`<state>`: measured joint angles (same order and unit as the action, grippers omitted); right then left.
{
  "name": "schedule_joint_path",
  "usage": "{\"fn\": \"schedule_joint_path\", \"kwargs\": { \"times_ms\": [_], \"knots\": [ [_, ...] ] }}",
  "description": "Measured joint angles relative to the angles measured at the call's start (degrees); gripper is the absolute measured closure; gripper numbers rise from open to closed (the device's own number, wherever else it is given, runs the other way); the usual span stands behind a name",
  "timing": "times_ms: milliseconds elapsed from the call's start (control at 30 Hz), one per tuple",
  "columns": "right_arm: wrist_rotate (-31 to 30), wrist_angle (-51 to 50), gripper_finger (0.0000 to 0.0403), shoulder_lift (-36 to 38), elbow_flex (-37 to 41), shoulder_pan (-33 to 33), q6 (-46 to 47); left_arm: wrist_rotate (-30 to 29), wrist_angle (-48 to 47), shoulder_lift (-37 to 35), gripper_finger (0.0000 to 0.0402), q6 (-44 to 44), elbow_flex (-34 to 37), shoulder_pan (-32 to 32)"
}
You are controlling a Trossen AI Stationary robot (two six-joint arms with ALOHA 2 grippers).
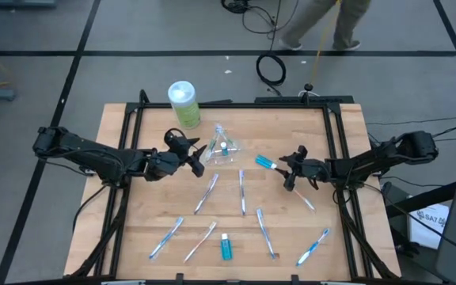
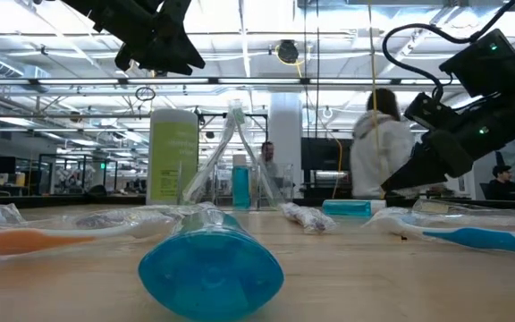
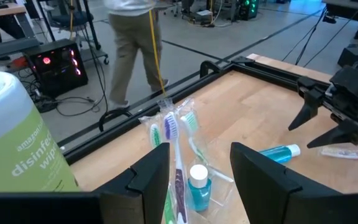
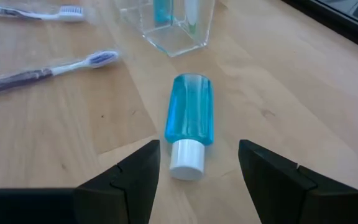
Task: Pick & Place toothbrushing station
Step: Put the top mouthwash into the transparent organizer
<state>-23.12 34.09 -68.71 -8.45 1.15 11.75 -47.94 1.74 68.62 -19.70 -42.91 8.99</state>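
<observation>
Blue liquid is filling the small bottle [image 4: 189, 122] that is lying on its side on the wooden table [image 1: 347, 237], just in front of the right gripper [image 1: 290, 171]. In the right wrist view the bottle's long axis is running straight away from the spread fingers [image 4: 126, 177], white cap toward the gripper and base toward the clear holder [image 1: 223, 147]. The jaws are standing part open, one to each side of the cap, not touching it. The gripper is hovering above the wood; judged from the low view, it would need to descend before closing. The right arm is plainly the nearer of the two.

The left gripper [image 1: 191, 155] is hanging just beside the holder with its fingers apart and nothing between them. The holder is already carrying toothbrushes and a small blue bottle. A green wipes canister [image 1: 184, 104] is standing behind it. Several wrapped toothbrushes [image 1: 207, 192] and a second blue bottle [image 1: 226, 247] are lying loose toward the near edge. A person is walking beyond the table.
</observation>
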Motion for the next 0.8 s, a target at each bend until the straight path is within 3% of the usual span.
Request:
{"fn": "schedule_joint_path", "kwargs": {
  "times_ms": [800],
  "knots": [
    [0.6, 16.2, 0.0193, -18.6, -0.1, -1.9, 0.7, 0.0, 0.2, 0.0, 0.0224, 0.0, 0.0, 0.0]
  ]
}}
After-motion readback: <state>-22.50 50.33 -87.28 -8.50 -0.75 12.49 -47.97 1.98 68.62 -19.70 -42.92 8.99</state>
